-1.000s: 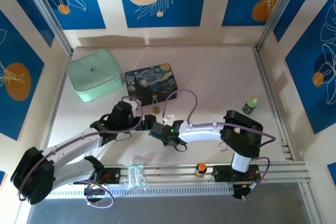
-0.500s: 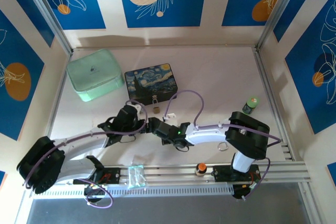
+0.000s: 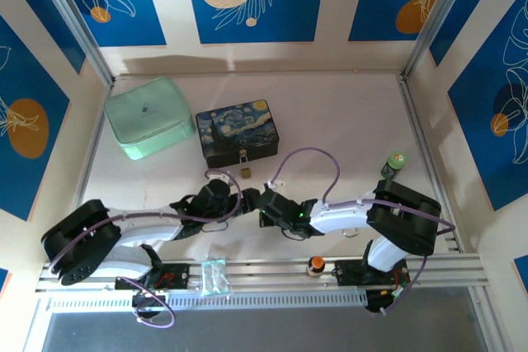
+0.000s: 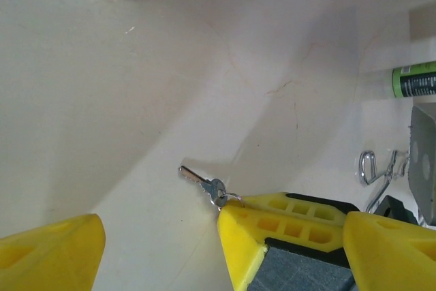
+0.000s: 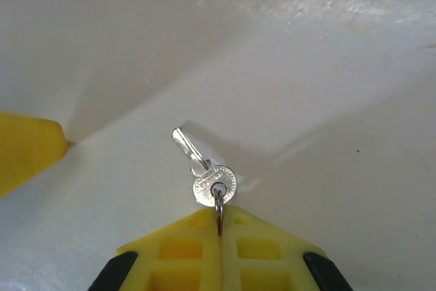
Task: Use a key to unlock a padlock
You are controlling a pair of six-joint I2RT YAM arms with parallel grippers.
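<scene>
My left gripper [image 4: 225,226] stands spread wide, and the key [image 5: 204,168] lies between its fingers. The right gripper [image 5: 219,226], jaws pressed together, pinches the key's ring [image 5: 219,204]. The padlock [image 3: 246,169] sits beyond, just beside the tin [image 3: 238,129].

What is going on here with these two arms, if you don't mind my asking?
The right pincer is shut on the small ring of the silver key, which sticks out in front of it, low at the white table. The left pincer stands open close beside it and holds nothing. The brass padlock sits apart from both, just in front of the starry-night tin, and the key has not yet reached it.
</scene>
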